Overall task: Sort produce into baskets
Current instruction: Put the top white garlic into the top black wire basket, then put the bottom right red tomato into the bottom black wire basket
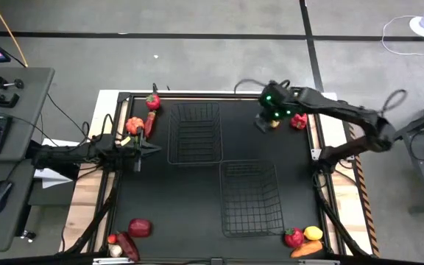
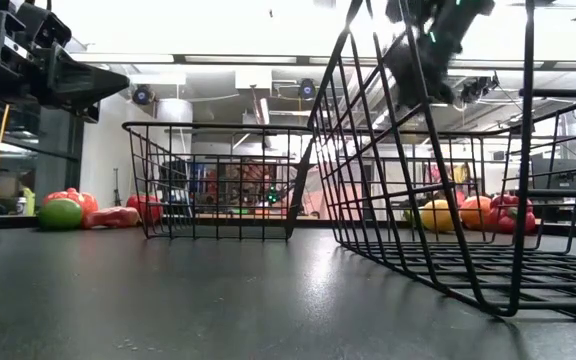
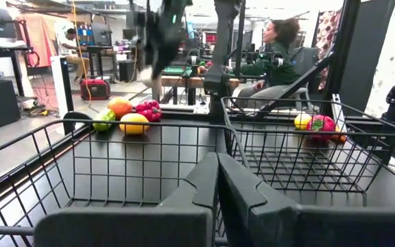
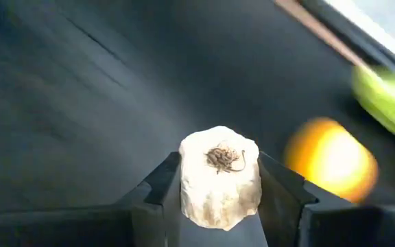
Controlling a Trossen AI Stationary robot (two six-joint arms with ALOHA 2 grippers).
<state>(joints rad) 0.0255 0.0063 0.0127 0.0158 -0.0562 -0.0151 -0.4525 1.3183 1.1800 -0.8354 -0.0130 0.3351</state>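
Note:
My right gripper [image 1: 273, 124] is at the table's far right, shut on a white produce piece [image 4: 218, 178] with a brown root tuft on top. My left gripper [image 1: 156, 147] is shut and empty at the left, pointing at the far basket [image 1: 193, 132]; its closed fingers [image 3: 218, 185] show in the left wrist view. The second basket [image 1: 250, 197] stands nearer, to the right. Both baskets hold nothing. Red and orange produce [image 1: 140, 121] lies by the left gripper. A red piece [image 1: 299, 121] lies beside the right gripper. My right gripper pinches the white piece by its two opposite sides [image 4: 187, 185] between its two fingers, the tufted end facing the wrist camera. The piece is lifted clear of the table.
More produce lies at the near left corner [image 1: 135, 232] and the near right corner [image 1: 304, 239]. An orange piece [image 4: 331, 159] and a green piece [image 4: 389, 99] lie past the right gripper. A person sits beyond the table [image 3: 280, 48].

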